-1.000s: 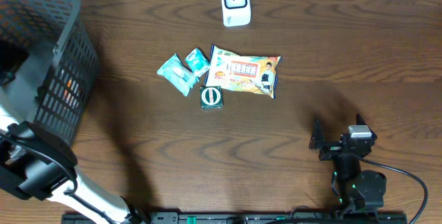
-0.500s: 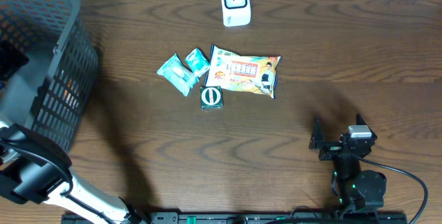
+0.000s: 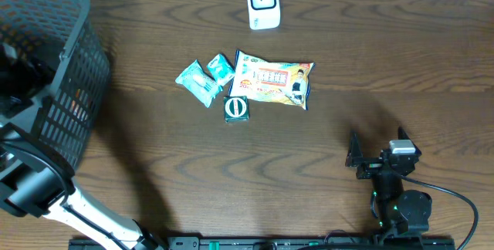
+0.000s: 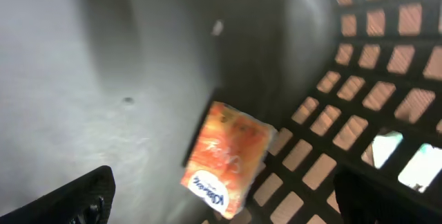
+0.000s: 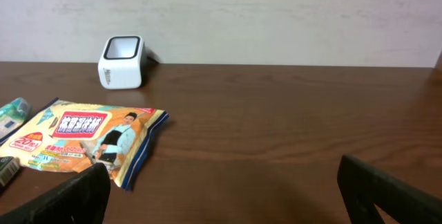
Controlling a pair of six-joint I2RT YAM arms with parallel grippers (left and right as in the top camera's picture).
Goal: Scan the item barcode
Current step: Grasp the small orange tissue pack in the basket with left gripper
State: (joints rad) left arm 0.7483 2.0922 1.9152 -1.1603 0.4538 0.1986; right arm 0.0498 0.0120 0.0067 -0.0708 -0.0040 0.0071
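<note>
Left wrist view: left fingers (image 4: 83,200) spread wide, empty, inside the basket (image 4: 311,16) above an orange packet (image 4: 228,158) lying against its lattice wall. Likewise apart and empty, right fingers (image 5: 387,189) sit well above the desk (image 5: 276,113). At its far edge stands the scanner (image 3: 262,3), snack bag (image 3: 274,80) near it.

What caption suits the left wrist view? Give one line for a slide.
Open left gripper hovers inside the grey lattice basket, over an orange packet lying within.
</note>
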